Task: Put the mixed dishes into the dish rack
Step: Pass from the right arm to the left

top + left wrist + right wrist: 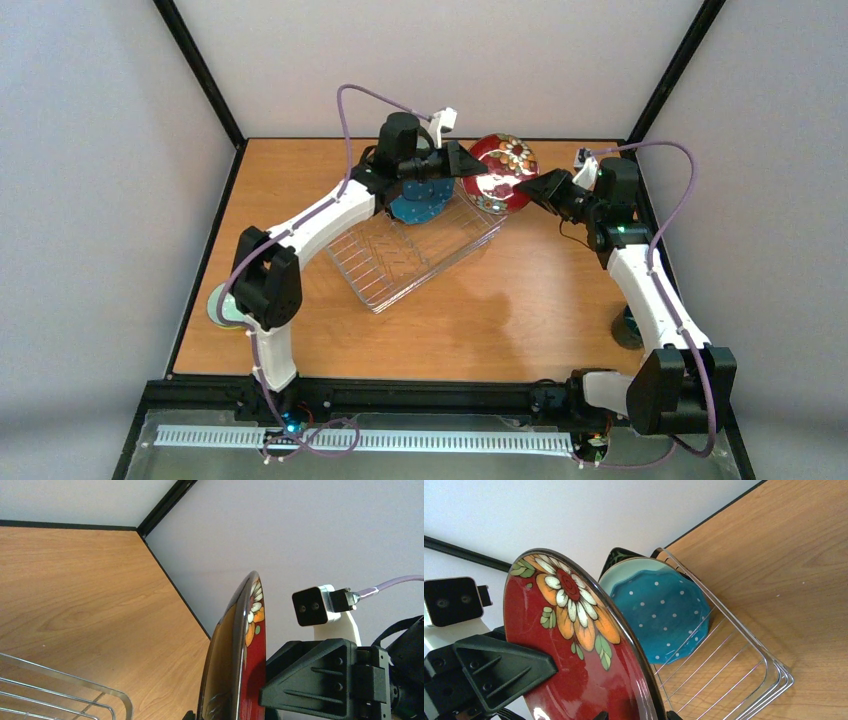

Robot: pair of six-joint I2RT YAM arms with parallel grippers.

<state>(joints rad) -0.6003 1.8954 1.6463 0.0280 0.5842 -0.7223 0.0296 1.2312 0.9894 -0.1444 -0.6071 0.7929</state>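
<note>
The dish rack (400, 268) is lying askew on the wooden table (540, 300), with the left arm's forearm crossing above its left end. Three plates are standing on edge at the rack's far end. In the right wrist view the blue dotted plate (664, 615) is facing the camera, the pale mint plate (623, 576) is showing just behind it, and a corner of the black square floral plate (619, 556) is showing behind that. The small red floral plate (505, 170) is hanging clear of the table, nearly upright, above the rack's far right corner and just beside the blue dotted plate. The left gripper (472, 162) is clamping the red plate at its left edge, one black finger lying flat on the flowered face. The right gripper (540, 187) is meeting the opposite edge with its jaws parted, one tip on each side of the thin rim; whether they are touching it cannot be told. A pale green dish (222, 306) is sitting at the table's left edge, half hidden by the left arm. A dark round vessel (628, 330) is sitting near the right edge behind the right arm.
</note>
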